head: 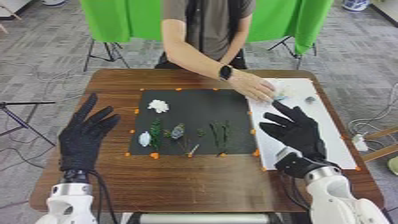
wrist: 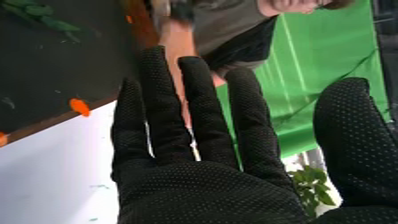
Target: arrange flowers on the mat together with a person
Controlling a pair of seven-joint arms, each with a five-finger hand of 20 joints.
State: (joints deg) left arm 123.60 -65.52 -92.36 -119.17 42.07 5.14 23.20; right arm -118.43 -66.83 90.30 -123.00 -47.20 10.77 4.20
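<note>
Right, the white flower (head: 158, 105) lies at the far left of the dark mat (head: 195, 107), with green stems (head: 222, 137) nearer me. To the right, a person's hand (head: 256, 89) is at the white board's (head: 322, 132) far left edge, beside pale flowers (head: 282, 95); I can't tell if they touch. My right hand (head: 295, 132) is above the board, my left hand (head: 82, 142) above the table's (head: 195, 185) left side, the right spread open, the left nearly closed, both empty.

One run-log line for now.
left robot hand: nearly closed, left of black mat | right robot hand: open, above white sheet | person's hand: at sheet | white flower: on mat
</note>
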